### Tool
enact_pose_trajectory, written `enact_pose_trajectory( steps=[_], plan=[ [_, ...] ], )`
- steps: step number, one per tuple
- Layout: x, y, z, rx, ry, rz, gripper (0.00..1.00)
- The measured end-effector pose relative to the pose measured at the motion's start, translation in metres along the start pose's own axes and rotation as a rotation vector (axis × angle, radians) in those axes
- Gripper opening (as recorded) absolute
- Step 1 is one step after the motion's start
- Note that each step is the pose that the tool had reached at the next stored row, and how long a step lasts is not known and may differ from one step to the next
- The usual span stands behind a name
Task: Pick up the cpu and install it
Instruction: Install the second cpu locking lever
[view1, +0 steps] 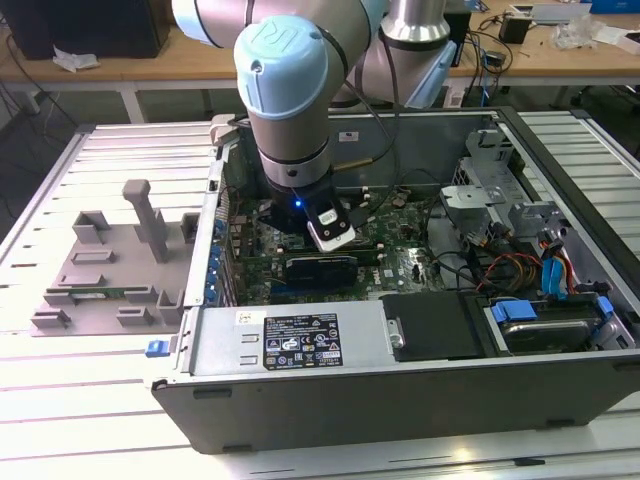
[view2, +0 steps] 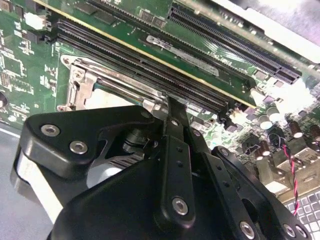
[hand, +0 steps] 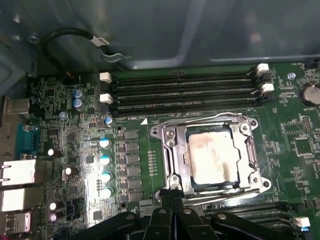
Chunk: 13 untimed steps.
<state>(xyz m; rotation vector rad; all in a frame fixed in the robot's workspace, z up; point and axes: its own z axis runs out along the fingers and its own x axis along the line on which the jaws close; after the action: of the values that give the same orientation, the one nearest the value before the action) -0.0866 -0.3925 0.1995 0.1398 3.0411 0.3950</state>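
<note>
The cpu (hand: 212, 157), a square chip with a pale, smudged silver top, lies flat inside the motherboard socket, with the metal frame (hand: 172, 150) around its edges. My gripper (hand: 169, 194) hangs just beside the socket's edge, its black fingers drawn together and shut on nothing. In the second wrist view the gripper (view2: 172, 102) tapers to a tip over the corner of the socket frame (view2: 80, 82). In the exterior view the gripper (view1: 295, 215) is low inside the open computer case (view1: 400, 385), under the arm's wrist.
Rows of black memory slots (hand: 180, 92) run beside the socket, and more slots (view2: 150, 65) lie close to the fingertips. Cables (view1: 520, 265) and a drive cage (view1: 480, 190) fill the case at the exterior view's right. A grey fixture (view1: 110, 265) sits outside at the left.
</note>
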Motion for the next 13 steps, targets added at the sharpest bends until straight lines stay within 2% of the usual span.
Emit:
enact_pose_trajectory(
  steps=[2, 6, 10, 13],
  plan=[
    [0.0008, 0.0000, 0.0008, -0.0036, 0.0003, 0.000, 0.11],
    [0.0038, -0.0006, 0.0030, -0.0039, 0.0004, 0.000, 0.11],
    [0.0038, -0.0003, 0.0029, -0.0038, 0.0004, 0.000, 0.11],
    [0.0032, 0.0023, -0.0062, -0.0021, 0.0002, 0.000, 0.11]
  ],
)
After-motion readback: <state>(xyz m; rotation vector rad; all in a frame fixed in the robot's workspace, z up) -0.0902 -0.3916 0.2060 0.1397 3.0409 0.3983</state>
